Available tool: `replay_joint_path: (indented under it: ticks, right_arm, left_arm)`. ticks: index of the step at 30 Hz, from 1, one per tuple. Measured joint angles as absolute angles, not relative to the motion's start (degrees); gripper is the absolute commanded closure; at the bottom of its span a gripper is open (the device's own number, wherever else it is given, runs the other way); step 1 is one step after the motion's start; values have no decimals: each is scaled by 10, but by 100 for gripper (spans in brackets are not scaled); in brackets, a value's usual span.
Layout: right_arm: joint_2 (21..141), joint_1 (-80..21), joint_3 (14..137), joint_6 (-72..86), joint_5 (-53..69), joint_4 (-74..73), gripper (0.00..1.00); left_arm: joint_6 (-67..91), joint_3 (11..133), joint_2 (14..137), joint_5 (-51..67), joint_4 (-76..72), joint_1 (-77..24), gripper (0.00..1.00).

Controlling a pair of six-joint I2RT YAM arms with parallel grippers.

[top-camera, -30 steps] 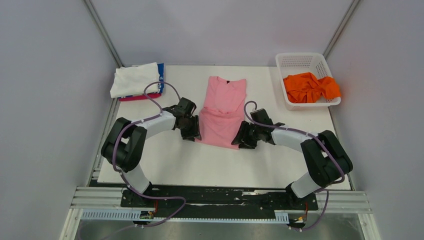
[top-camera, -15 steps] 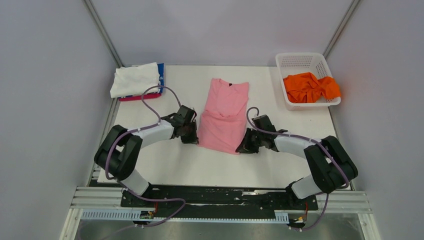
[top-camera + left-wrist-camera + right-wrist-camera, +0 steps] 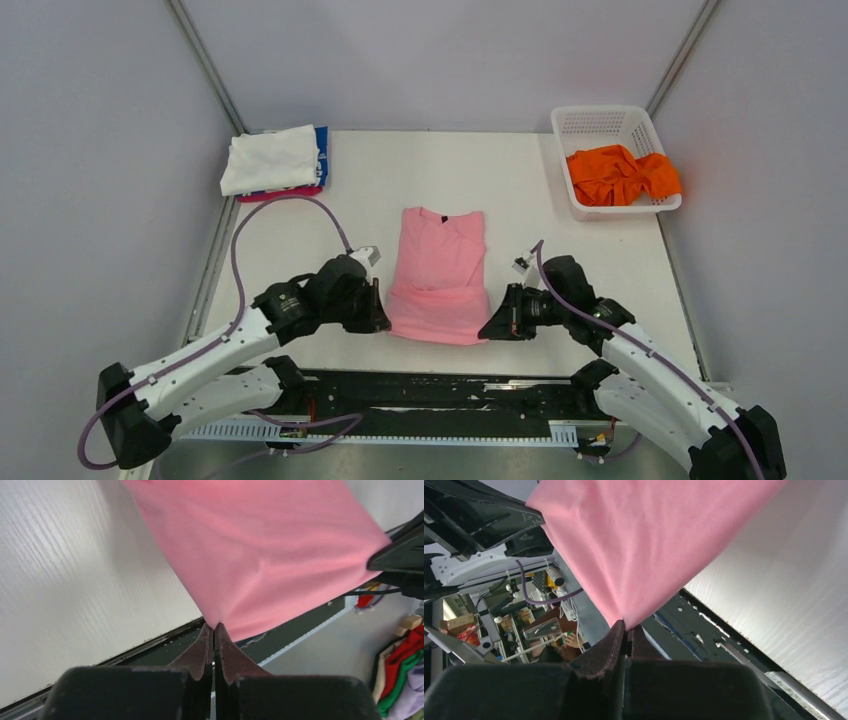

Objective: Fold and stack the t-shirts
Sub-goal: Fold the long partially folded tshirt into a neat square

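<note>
Both arms have pulled back toward their bases since the earlier frames, dragging the cloth nearer with them. Left gripper (image 3: 215, 628) is closed tight, pinching one near corner of the light pink short-sleeved cloth t-shirt (image 3: 441, 262). Right gripper (image 3: 626, 626) is likewise clamped on the other near corner — hem stretched taut between them and raised off the surface. The pink t-shirt lies lengthwise mid-table, collar pointing away, near end held up short of the near edge of the white tabletop (image 3: 590, 270); both wrist views show the black rail beyond it. Risks, as I judge them: each pinch holds only a small tip of fabric, so a corner could slip out under more pull. An uneven pull would skew the shirt, and more retreat could drag it off the near edge. Counts: two grippers, five t-shirts. That is one pink, one crumpled orange t-shirt (image 3: 620, 172) in the single white plastic lattice basket (image 3: 600, 113) far right, and a far-left stack of three — folded white t-shirt (image 3: 268, 158) on top, blue t-shirt (image 3: 322, 143) and magenta t-shirt (image 3: 282, 194) edges showing beneath.
</note>
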State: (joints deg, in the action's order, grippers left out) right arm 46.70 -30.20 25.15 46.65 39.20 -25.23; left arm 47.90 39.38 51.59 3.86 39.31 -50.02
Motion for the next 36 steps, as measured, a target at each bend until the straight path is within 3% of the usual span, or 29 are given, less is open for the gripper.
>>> replay_joint_path:
  ticks: [10, 16, 36]
  right_arm:
    - [510, -216, 353, 433, 407, -302, 100]
    - [625, -135, 434, 392, 419, -293, 100]
    - [954, -59, 642, 363, 477, -201, 100]
  left_arm:
    - [457, 490, 520, -36, 407, -489, 100]
    - [413, 524, 608, -47, 331, -399, 100]
    - [321, 736, 963, 0, 241, -254, 100]
